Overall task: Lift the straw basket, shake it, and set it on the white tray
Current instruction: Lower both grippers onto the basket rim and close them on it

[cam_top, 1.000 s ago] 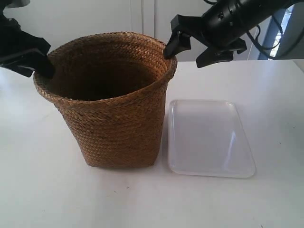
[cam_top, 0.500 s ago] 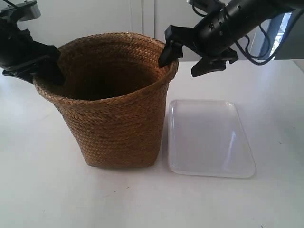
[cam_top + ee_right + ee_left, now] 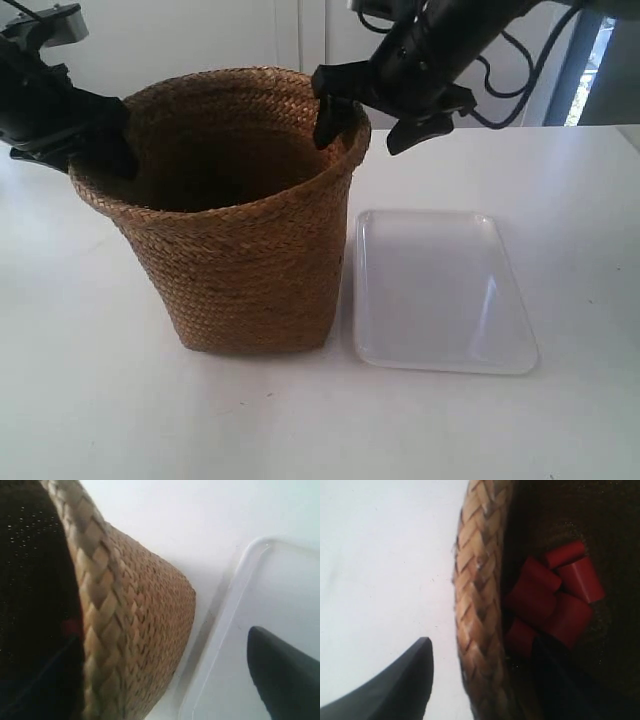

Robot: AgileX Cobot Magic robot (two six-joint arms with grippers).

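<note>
Two black arms are reaching toward the straw basket (image 3: 250,270), one on each side of it, while it is standing upright on the white table (image 3: 100,410).

On the side of the basket away from the tray, the left arm (image 3: 40,100) is coming in low and nearly level with the rim. The left fingers (image 3: 108,148) are standing wide apart and straddling the rim. In the left wrist view, one finger is hanging outside the basket wall over bare table with a clear gap to the weave. The other is sitting inside against the dark interior, and whether it is touching the wall cannot be told. They are gripping nothing.

Down inside the basket, several red pieces (image 3: 545,595) are lying bunched together on the bottom.

On the basket's tray side, the right arm (image 3: 450,30) is slanting down from above the rim. The right fingers (image 3: 330,115) are also spread wide. One is dipping inside the rim and the other is hovering outside the basket, apart from the wall and above the tray's near edge. They are holding nothing.

Just beside the basket's base, the white tray (image 3: 440,290) is lying flat on the table, and a narrow strip of table is showing between the two.
</note>
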